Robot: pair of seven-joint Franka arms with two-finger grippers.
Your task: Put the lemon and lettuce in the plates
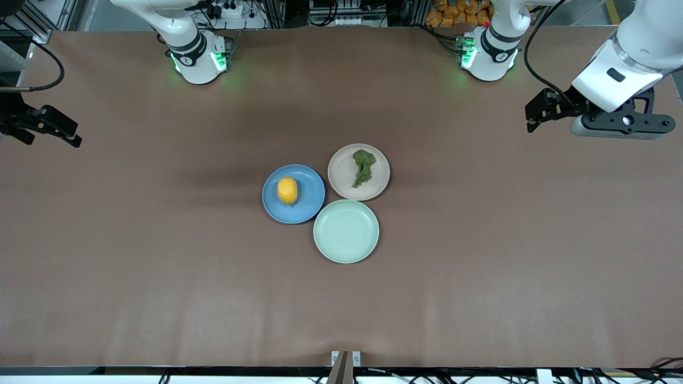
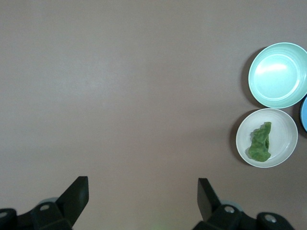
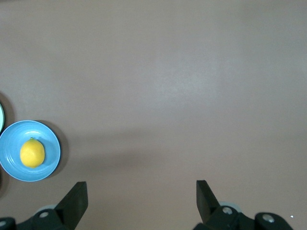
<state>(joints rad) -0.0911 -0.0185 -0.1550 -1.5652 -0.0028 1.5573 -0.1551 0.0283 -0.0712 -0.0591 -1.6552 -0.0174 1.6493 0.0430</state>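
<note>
The yellow lemon [image 1: 287, 190] [image 3: 32, 153] lies in the blue plate [image 1: 310, 204] [image 3: 49, 138] at the table's middle. The dark-green lettuce [image 1: 363, 166] [image 2: 260, 143] lies in the pale beige plate [image 1: 343, 180] [image 2: 284, 128], which touches the blue one and sits a little farther from the front camera. My left gripper [image 1: 529, 118] [image 2: 143, 184] hangs open and empty over bare table at the left arm's end. Over the right arm's end, my right gripper [image 1: 74, 136] [image 3: 141, 188] is also open with nothing in it.
A mint-green plate [image 1: 346, 231] [image 2: 278, 74] with nothing in it touches both other plates, nearer to the front camera. Brown table cover spreads wide around the three plates. The arm bases [image 1: 197, 58] stand along the table's edge farthest from the camera.
</note>
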